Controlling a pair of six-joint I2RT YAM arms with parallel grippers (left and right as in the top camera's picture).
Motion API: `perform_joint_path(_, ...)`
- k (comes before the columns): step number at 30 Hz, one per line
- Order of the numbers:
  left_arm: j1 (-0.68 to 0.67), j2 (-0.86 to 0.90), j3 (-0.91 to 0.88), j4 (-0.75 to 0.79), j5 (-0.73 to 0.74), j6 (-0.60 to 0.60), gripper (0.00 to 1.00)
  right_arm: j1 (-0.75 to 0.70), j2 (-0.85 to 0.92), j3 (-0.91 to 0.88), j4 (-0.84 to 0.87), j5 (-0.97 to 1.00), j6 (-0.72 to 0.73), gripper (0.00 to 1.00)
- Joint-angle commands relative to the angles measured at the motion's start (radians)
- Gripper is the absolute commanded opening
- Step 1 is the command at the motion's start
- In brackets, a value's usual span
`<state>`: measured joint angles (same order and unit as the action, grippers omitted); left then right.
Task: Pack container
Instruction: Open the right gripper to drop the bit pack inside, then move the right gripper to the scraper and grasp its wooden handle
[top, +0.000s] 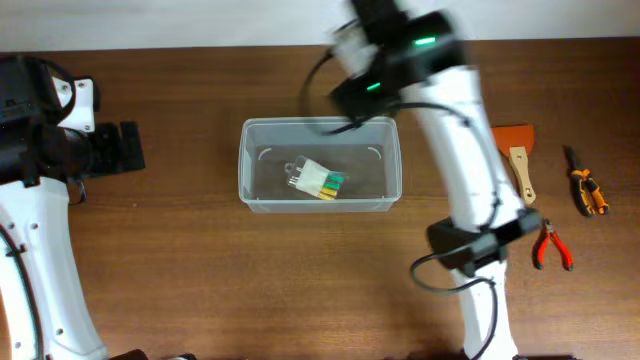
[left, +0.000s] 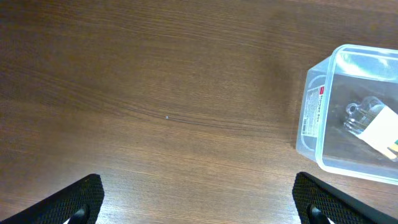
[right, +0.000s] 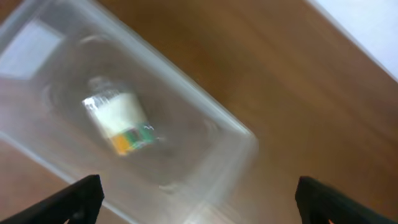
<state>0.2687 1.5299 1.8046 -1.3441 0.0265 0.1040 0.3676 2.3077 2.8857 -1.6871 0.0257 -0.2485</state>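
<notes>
Your right fingers (right: 78, 199) are spread wide with nothing in them. The container (right: 205, 130) sits just below and ahead of them, its long side crossing their view on a slant. Your left fingers (left: 81, 199) are also wide and empty, and have it well off to one side. Overhead shows the pliers (top: 548, 238) out by your right arm, which the wrist views miss.
</notes>
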Motion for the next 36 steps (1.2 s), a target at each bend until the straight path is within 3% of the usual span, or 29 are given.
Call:
perform_joint_path(1, 0.005, 0.003, 0.016, -0.002, 0.004, -0.013, 0.99, -0.145, -0.056, 0.072, -0.012, 0.019, 0.075, 0.99)
perform_joint_path(8, 0.005, 0.003, 0.016, 0.000, 0.004, -0.013, 0.99, -0.396, -0.126, -0.024, -0.012, 0.034, 0.054, 0.99)
perform_joint_path(13, 0.005, 0.003, 0.016, 0.000, 0.004, -0.013, 0.99, -0.540, -0.151, -0.297, -0.011, 0.033, -0.059, 0.99)
perform_joint_path(19, 0.005, 0.003, 0.016, 0.019, 0.004, -0.013, 0.99, -0.698, -0.145, -0.592, 0.084, 0.020, -0.057, 0.99)
perform_joint_path(25, 0.005, 0.003, 0.016, 0.050, 0.004, -0.013, 0.99, -0.766, -0.144, -0.779, 0.260, -0.007, -0.058, 0.99)
perform_joint_path(36, 0.005, 0.003, 0.016, 0.050, 0.004, -0.013, 0.99, -0.748, -0.141, -1.024, 0.478, -0.031, -0.140, 0.99)
